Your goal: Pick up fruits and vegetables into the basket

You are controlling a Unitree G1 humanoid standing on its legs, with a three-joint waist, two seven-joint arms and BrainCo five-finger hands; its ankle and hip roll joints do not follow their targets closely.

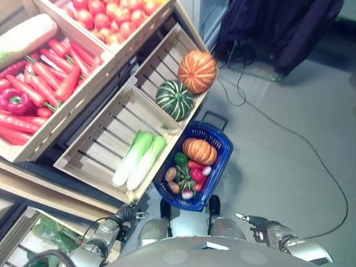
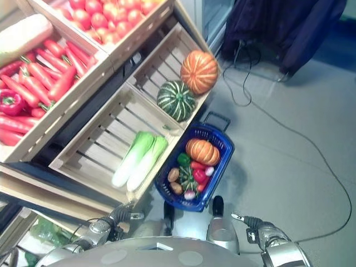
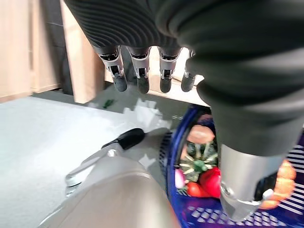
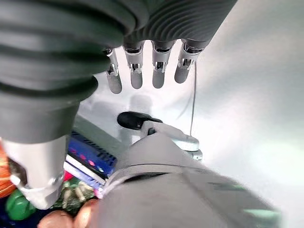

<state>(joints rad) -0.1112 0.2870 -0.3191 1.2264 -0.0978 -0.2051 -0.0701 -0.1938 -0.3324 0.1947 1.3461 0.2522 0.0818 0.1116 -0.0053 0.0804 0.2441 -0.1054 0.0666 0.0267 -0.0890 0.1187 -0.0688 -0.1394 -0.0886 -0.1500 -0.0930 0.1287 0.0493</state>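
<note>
A blue basket (image 1: pixel 222 160) stands on the grey floor right in front of me, against the wooden crates. Inside it lie an orange pumpkin (image 1: pixel 199 151), red peppers (image 1: pixel 197 174), a small green striped squash (image 3: pixel 198 164) and several other small vegetables. My left hand (image 1: pixel 127 212) hangs low beside the basket's near left corner; its fingers (image 3: pixel 139 76) are straight and hold nothing. My right hand (image 1: pixel 253 223) hangs to the basket's near right, over bare floor. Its fingers (image 4: pixel 158 71) are also straight and empty. The basket's blue rim (image 4: pixel 88 157) shows by my right hand.
Slanted wooden crates rise to the left. They hold a large orange pumpkin (image 1: pixel 197 71), a dark green striped squash (image 1: pixel 174 99), two pale green cabbages (image 1: pixel 139 158), red carrots and peppers (image 1: pixel 47 83), tomatoes (image 1: pixel 108 14). A dark cloth (image 1: pixel 278 28) hangs far right.
</note>
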